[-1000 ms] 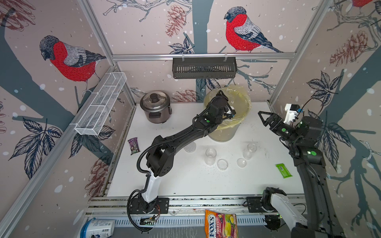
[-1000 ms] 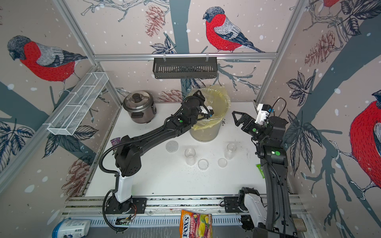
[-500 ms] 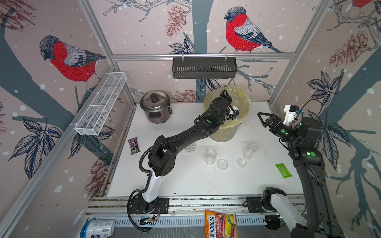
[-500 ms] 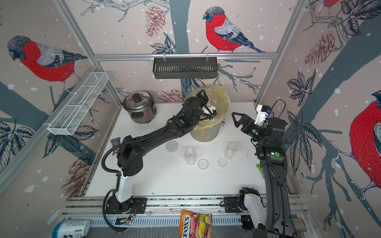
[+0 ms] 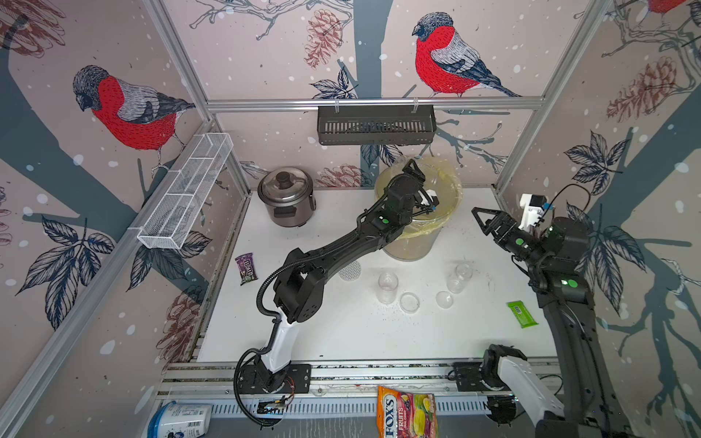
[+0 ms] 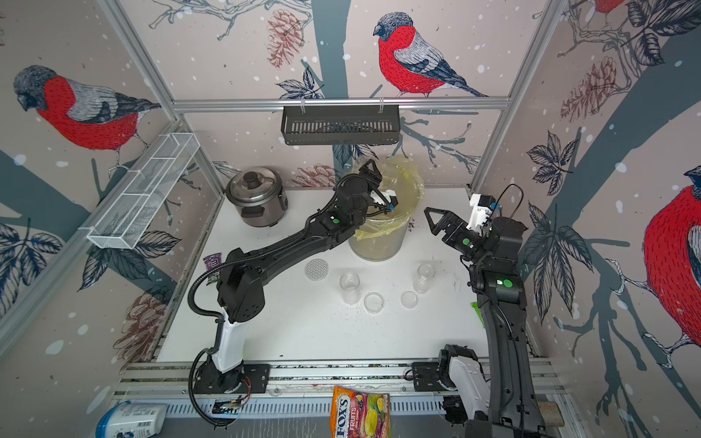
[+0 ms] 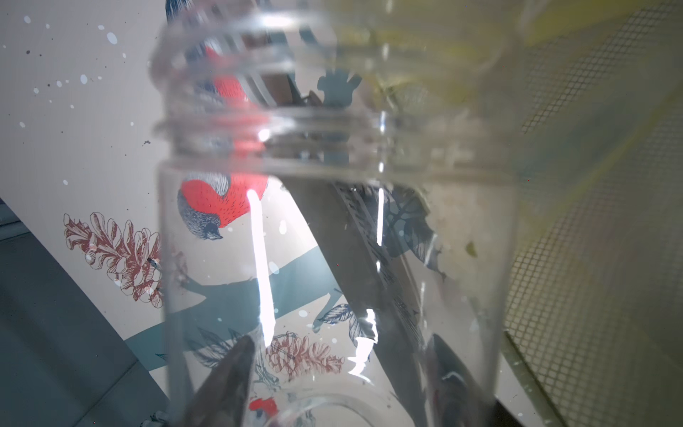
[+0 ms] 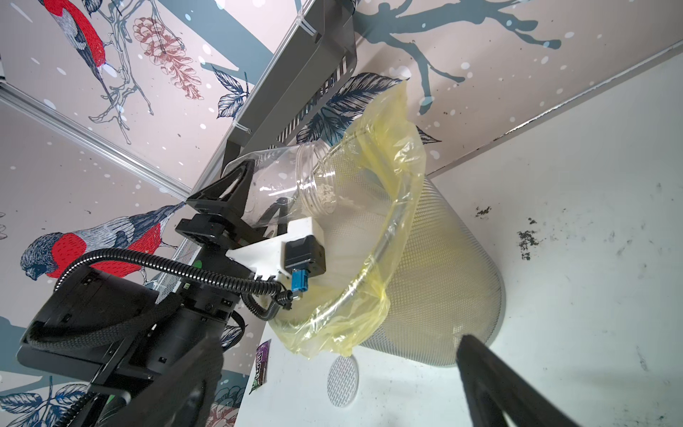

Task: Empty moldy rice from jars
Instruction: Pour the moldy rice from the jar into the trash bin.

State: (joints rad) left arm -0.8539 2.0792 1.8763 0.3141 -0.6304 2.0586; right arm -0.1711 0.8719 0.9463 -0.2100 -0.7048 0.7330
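My left gripper (image 8: 258,192) is shut on the wider clear jar (image 8: 281,185), which lies tipped with its open mouth over the yellow-bagged mesh bin (image 8: 443,277). A small clump of pale moldy rice (image 8: 325,194) sits at the jar's mouth. In the left wrist view the jar (image 7: 332,240) fills the frame between my fingers (image 7: 229,377). Two narrower jars (image 5: 387,287) (image 5: 459,278) stand open on the table, their clear lids (image 5: 409,302) (image 5: 444,299) beside them. The silver dotted lid (image 5: 349,270) lies near the bin. My right gripper (image 5: 483,223) hangs open to the right of the bin, holding nothing.
A rice cooker (image 5: 286,197) stands at the back left. A purple candy packet (image 5: 245,268) lies at the left edge and a green packet (image 5: 522,314) at the right. A black basket (image 5: 375,125) hangs on the back wall above the bin. Dark crumbs (image 8: 526,240) dot the table.
My left wrist has barely moved over the bin, keeping the jar tipped toward it. The right arm has barely moved.
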